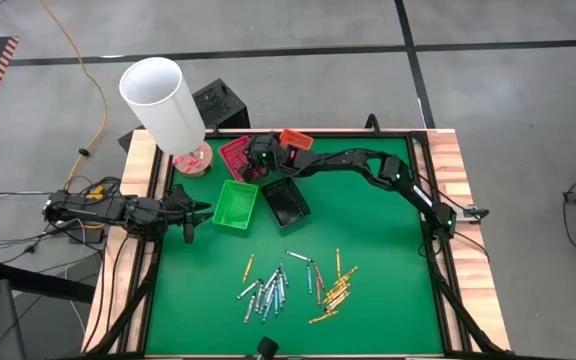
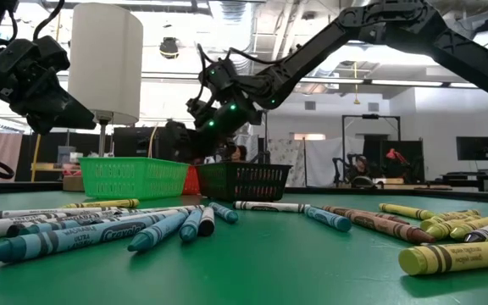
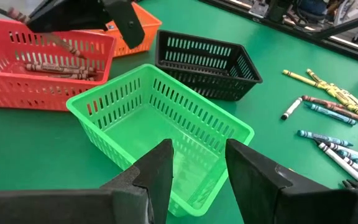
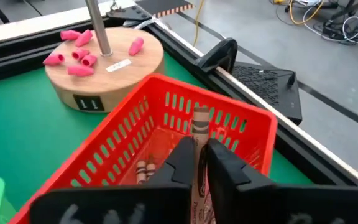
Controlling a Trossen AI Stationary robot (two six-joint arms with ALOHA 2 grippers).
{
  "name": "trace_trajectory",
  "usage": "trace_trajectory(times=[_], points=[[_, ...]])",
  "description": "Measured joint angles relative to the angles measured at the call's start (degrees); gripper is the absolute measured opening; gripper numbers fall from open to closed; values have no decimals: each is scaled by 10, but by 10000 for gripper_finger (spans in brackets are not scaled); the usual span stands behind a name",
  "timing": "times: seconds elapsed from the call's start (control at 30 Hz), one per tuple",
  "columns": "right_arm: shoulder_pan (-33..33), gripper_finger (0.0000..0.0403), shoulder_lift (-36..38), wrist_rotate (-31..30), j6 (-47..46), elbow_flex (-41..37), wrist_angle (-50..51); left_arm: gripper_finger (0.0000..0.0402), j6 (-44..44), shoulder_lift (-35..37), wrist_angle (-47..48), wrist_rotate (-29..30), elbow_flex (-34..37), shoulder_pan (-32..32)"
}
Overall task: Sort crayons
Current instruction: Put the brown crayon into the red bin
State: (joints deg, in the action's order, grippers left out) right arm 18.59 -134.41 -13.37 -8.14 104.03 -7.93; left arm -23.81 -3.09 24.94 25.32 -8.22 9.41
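- Our right end effector (image 4: 197,163) hangs over the red tray (image 4: 241,121) at the back of the counter, with a brown crayon (image 4: 199,127) standing upright between its two fingers; they sit close on either side of it, but we cannot tell whether they pinch it or have let go.
- More brown crayons (image 3: 55,67) lie on the floor of that tray, under the right end effector.
- Our left end effector (image 3: 197,165) hovers just to the left of the green tray (image 3: 160,118), fingers spread and holding nothing.
- The loose crayons (image 1: 293,285) lie scattered on the near half of the counter, well apart from both end effectors: blue ones (image 2: 155,233) to the left, yellow ones (image 1: 336,290) to the right.
- The counter (image 1: 388,320) is a green mat in a wood frame; a black tray (image 1: 286,203) sits just beside the green one, an orange tray (image 1: 296,139) behind.
- A lamp (image 1: 163,100) on a round wooden base (image 4: 104,65) with pink erasers (image 4: 73,55) stands at the back left corner.
- The room beyond is an open workshop.
- The right arm stretches across from the right edge; the left arm lies low along the left edge.
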Motion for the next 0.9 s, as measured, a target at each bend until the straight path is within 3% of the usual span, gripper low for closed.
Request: trace_trajectory(times=[0.57, 0.9], points=[[-2, 66, 21, 1, 26, 8, -2, 137, -10, 0, 0, 0, 0, 0], [-16, 66, 137, 11, 85, 46, 155, 137, -15, 0, 0, 2, 0, 0]])
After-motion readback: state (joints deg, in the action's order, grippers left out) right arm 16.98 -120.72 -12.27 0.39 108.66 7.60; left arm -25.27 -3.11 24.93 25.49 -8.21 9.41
